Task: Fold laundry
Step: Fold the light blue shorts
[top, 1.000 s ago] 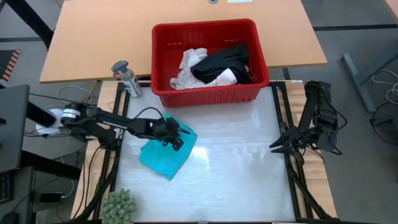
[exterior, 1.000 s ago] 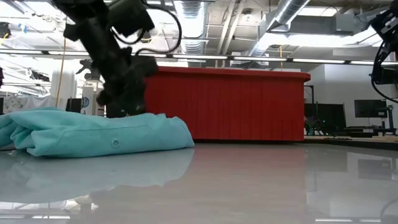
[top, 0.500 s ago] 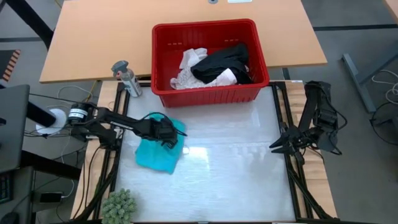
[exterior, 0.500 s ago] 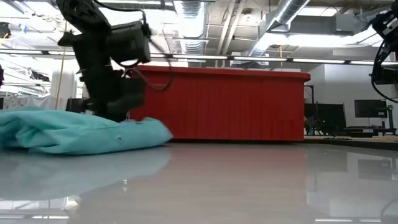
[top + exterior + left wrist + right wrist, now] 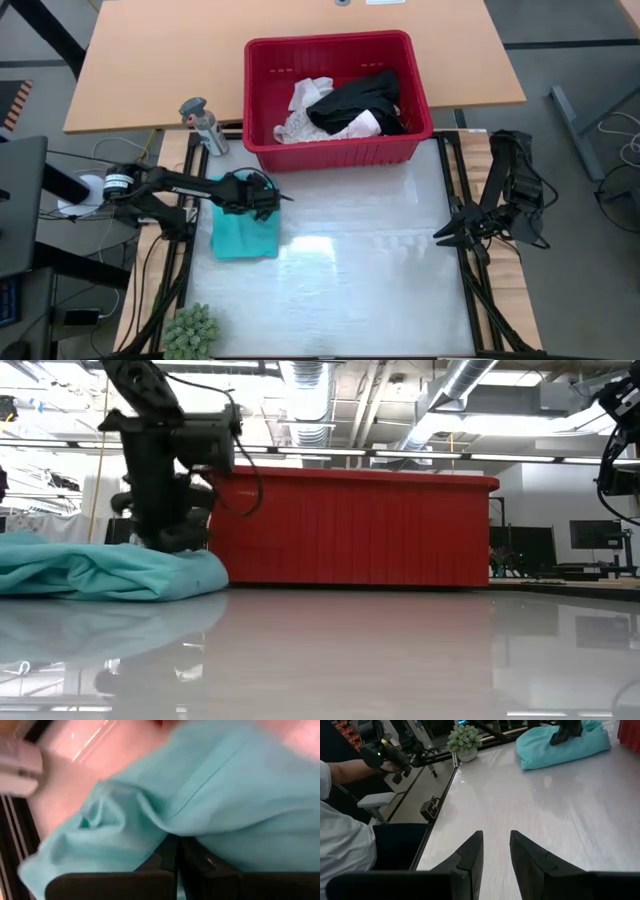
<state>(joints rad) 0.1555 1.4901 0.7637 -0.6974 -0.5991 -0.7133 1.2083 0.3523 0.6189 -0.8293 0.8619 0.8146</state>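
1. The step in hand, as I judge it, is folding the teal garment (image 5: 244, 230), which lies folded into a compact square at the left side of the white table (image 5: 380, 280), just in front of the red basket (image 5: 338, 148).
2. My left gripper (image 5: 268, 198) sits at the garment's upper right edge. In my left wrist view my fingers are pressed together with teal cloth lying over and around them, so I take it I have a fold of it pinched.
3. Next I should carry that edge across and lay it flat before letting go; the cloth is soft and may bunch.
4. More laundry waits in the basket: a black garment (image 5: 358, 100) and white pieces (image 5: 305, 108).
5. My right gripper (image 5: 447, 231) waits at the table's right edge, jaws partly apart, holding nothing.
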